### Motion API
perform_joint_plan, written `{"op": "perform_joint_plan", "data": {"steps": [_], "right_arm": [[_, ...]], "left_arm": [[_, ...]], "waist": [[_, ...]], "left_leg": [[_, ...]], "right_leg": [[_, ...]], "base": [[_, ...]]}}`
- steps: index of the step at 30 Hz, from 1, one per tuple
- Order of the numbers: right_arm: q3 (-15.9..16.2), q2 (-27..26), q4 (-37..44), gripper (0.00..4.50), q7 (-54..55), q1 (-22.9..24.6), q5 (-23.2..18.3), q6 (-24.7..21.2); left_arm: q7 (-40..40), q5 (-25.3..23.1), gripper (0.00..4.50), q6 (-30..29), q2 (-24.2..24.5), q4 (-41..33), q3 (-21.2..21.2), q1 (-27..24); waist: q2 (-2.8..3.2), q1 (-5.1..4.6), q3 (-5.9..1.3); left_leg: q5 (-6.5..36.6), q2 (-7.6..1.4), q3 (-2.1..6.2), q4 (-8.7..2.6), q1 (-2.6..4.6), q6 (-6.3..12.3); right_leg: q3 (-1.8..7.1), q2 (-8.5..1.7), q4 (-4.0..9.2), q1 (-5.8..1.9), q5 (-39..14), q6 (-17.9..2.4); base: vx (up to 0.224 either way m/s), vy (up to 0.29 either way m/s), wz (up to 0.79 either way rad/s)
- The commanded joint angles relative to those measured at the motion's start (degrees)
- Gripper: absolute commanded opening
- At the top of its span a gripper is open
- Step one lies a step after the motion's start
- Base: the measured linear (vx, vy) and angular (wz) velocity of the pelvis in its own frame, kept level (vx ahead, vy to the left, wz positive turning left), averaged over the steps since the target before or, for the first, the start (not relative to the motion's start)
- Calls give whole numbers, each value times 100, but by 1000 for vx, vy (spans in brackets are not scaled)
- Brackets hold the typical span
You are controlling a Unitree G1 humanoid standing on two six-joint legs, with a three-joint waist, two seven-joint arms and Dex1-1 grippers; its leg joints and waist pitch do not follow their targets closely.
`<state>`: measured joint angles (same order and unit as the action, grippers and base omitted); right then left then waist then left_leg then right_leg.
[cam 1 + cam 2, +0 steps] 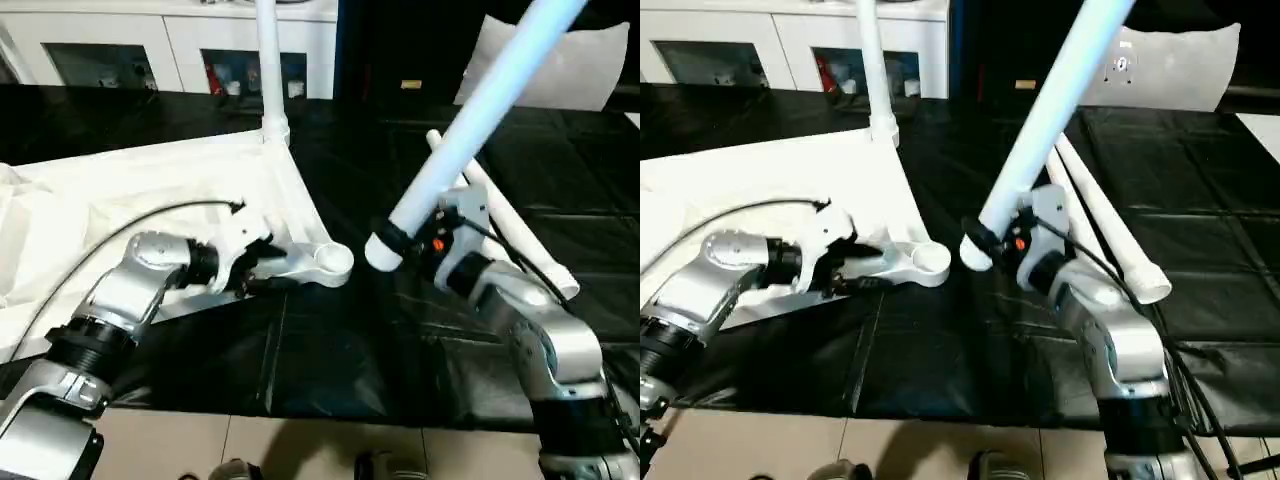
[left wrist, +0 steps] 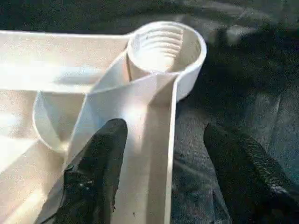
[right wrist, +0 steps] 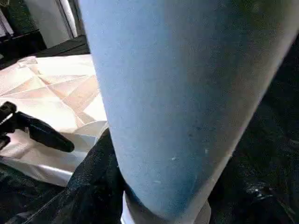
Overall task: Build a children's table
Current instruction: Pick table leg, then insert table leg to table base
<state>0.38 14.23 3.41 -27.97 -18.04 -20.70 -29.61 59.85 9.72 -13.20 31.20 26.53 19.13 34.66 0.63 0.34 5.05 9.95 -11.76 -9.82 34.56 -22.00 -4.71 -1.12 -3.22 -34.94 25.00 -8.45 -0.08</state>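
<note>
Parts of the table top (image 1: 150, 200) run off the picture's left side, and the left arm covers some of its near edge. It lies upside down on the black mat (image 1: 330, 340), ribs facing up. One leg (image 1: 270, 60) already stands in the far corner hole, and its upper end is cut off by the picture's edge. The left claw (image 2: 161, 172) is spread, with one finger (image 2: 100, 163) inside the rim and the other outside it on the mat, just left of the near corner hole (image 1: 331, 260). That hole has screw grooves inside.

The right claw (image 1: 405, 243) pinches a second leg (image 1: 480, 110) near its lower end, tilted up and away, just beside the near corner hole. Its top end is also cut off. Two more legs (image 1: 520, 235) lie on the mat behind the right arm, partly hidden by it.

White cupboards (image 1: 130, 50) stand at the back, with small things behind their glass that are too tiny to make out. No writing can be read.
</note>
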Motion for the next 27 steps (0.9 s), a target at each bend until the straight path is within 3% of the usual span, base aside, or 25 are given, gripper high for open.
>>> {"op": "perform_joint_plan", "data": {"steps": [1, 6, 11, 27], "right_arm": [[-30, 37, 124, 192, -22, -11, -46, 12], [-19, 30, 113, 192, -38, -15, -31, 14], [6, 38, 111, 192, -78, -26, -28, 16], [32, 87, 97, 192, -153, 0, 24, 70]], "left_arm": [[75, -144, 263, 267, -44, 208, 4, 126], [90, -260, 216, 550, -144, 603, -29, 204], [82, -313, 177, 751, -233, 959, -96, 281], [342, -491, 40, 992, -108, 1181, -102, 220]], "waist": [[73, 12, -380], [62, 18, -398], [62, 22, -418], [92, 22, -446]], "left_leg": [[1656, 8, -9, -415, 119, -139], [1629, 12, -10, -413, 119, -134], [1563, -1, -12, -409, 112, -122], [1655, -7, -5, -416, 119, -159]], "right_leg": [[134, -232, 471, -326, -1900, -999], [140, -235, 482, -328, -1930, -966], [148, -249, 456, -341, -1728, -1074], [150, -254, 464, -344, -1821, -1087]], "base": [[0, 0, 0], [0, 0, 0], [0, 0, 0], [0, 0, 0]]}}
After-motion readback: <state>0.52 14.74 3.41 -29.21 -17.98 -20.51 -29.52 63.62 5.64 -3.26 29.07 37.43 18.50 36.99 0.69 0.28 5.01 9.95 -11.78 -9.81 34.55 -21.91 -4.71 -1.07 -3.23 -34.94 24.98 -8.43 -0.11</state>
